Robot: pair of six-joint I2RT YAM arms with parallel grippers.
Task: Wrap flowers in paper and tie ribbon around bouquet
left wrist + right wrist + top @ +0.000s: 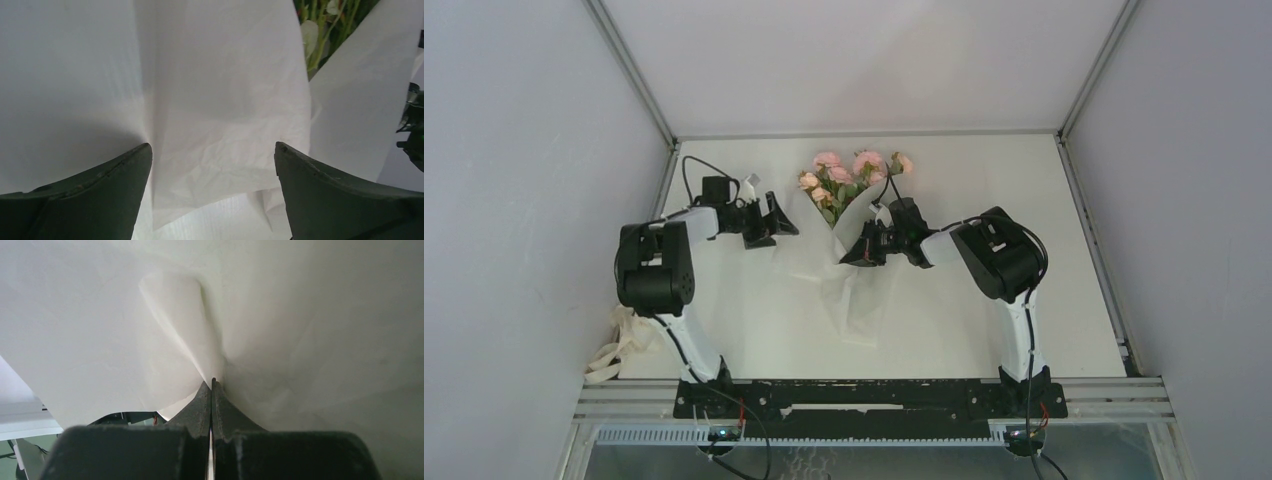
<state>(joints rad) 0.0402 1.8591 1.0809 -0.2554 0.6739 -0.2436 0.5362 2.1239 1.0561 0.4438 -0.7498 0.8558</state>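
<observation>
Your left claw (776, 215) stands spread wide, just left of the paper (854, 300) cone; flowers (854, 170) poke from its far end, and the ribbon (619, 345) lies bunched at near left. On your left wrist view, nothing sits between the fingers, with paper beyond. On your right wrist view, the right claw (212, 382) is clenched on a paper fold.

Left arm (659, 270): my black joint housings and white link shells, lower left of the overhead view.
Right arm (999, 255): my same black-and-white build, lower right.
Cables (684, 170): thin black loops at my wrists.
Base rail (864, 395): black bar, bottom centre, red wiring at both ends.
Left gripper (212, 147): my two dark matte tapering fingers.
Right gripper (212, 382): my dark grey fingers on blocky mounts.
</observation>
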